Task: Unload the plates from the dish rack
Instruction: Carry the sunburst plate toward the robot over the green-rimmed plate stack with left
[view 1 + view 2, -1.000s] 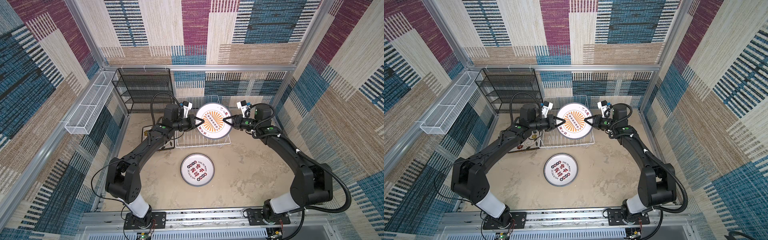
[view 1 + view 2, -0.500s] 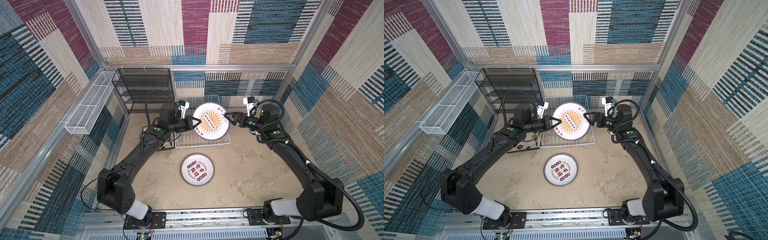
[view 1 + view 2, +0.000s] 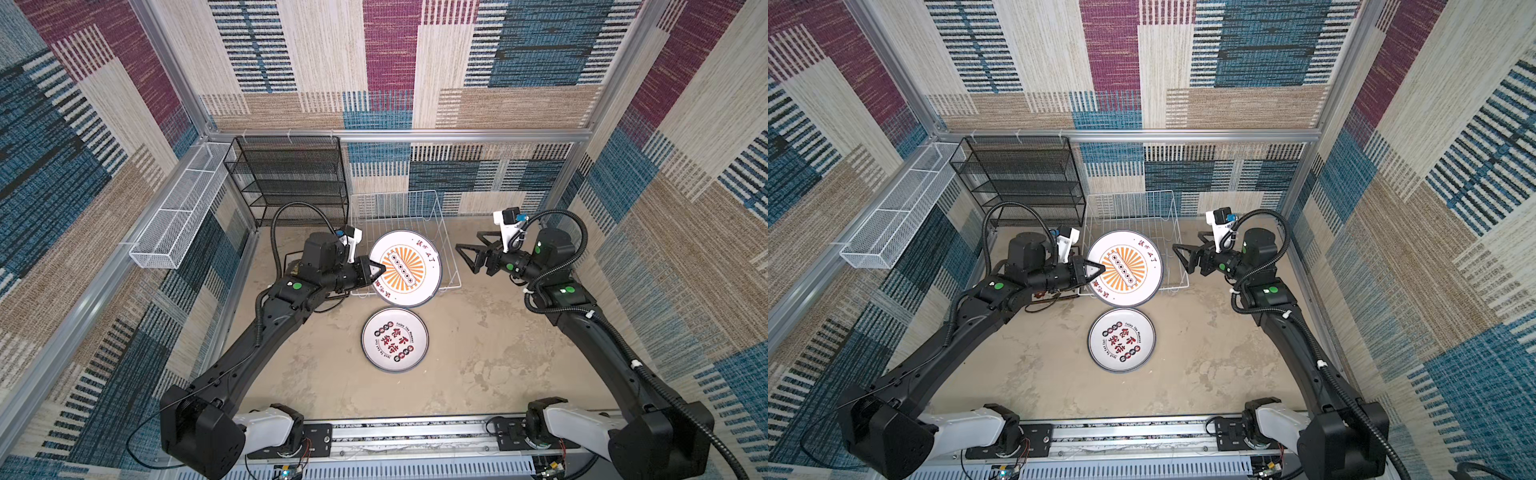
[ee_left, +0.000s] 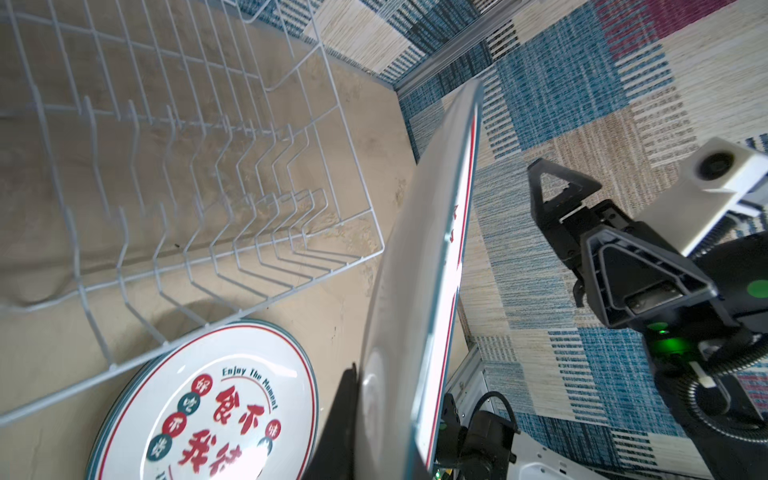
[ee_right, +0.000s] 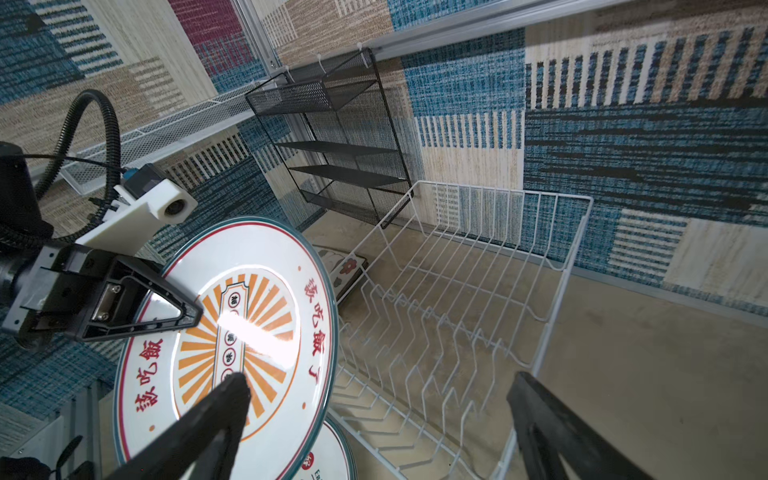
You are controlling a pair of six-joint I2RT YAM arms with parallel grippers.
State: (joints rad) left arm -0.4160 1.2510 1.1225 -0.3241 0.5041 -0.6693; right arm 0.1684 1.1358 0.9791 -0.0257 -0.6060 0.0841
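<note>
Left pincer [image 3: 380, 267] holds plate [image 3: 409, 270] tilted, facing right pincer [image 3: 466, 241].

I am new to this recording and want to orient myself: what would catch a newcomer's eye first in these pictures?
First comes the round sunburst plate, held tilted in the air by its rim in the left gripper, over the front edge of the white rack. Next is a second plate, lying flat just in front of the rack. The right gripper is wide open, clear of the held plate on its other side.
</note>
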